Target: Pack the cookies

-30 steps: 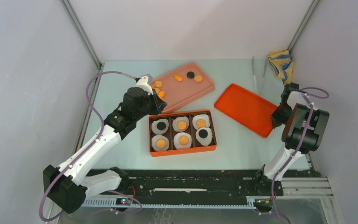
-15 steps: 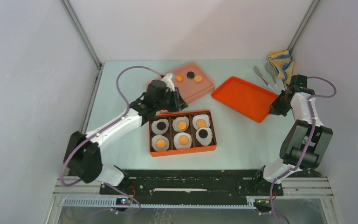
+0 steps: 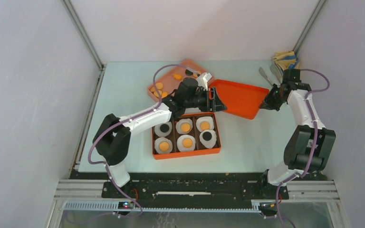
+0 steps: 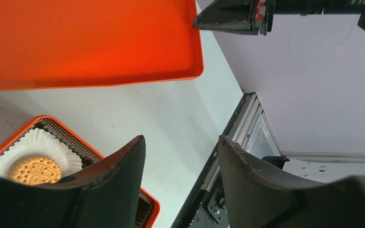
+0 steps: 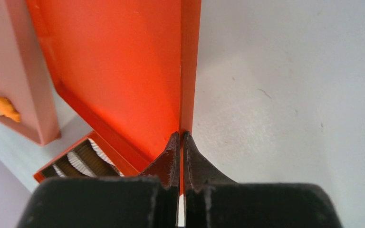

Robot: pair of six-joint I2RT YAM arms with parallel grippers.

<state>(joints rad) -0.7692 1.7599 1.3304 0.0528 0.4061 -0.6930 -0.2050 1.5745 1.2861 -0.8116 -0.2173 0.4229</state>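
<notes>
Starting from the largest thing, the pale green counter [image 3: 123,95] is seen to carry three containers. One flat orange plastic lid [image 3: 240,97] is placed at the far right. Its long axis runs nearly left to right and is a little turned against the box. One orange rectangular box with three compartments [image 3: 185,154] is placed just on the near side of the lid. One pink rectangular tray [image 3: 168,84] is placed beyond the box, partly covered by the left arm.

The lid is found between the two pincers. The right pincer [image 3: 267,105] is pinched tight on the thin rim at the right end of the lid. The left pincer [image 3: 218,99] is spread wide, with nothing inside, at the left end of the lid and just beyond the far wall of the box. The lid is raised from the counter, at least at its right end.

Six white crinkled paper cups [image 4: 38,142] are counted in the box, two per compartment. One of the small flat round cookies [image 3: 186,127] is laid in each cup: four orange, two black. From the left pincer these cookies lie toward the near left, and the left arm is the nearer one. On the tray at least three loose orange ones [image 3: 159,86] and one black are counted; more may be hidden by the arm.

Closing the box is judged to be the coming move. For this the lid must be carried toward the near left, and its long axis must be brought parallel to that of the box.
</notes>
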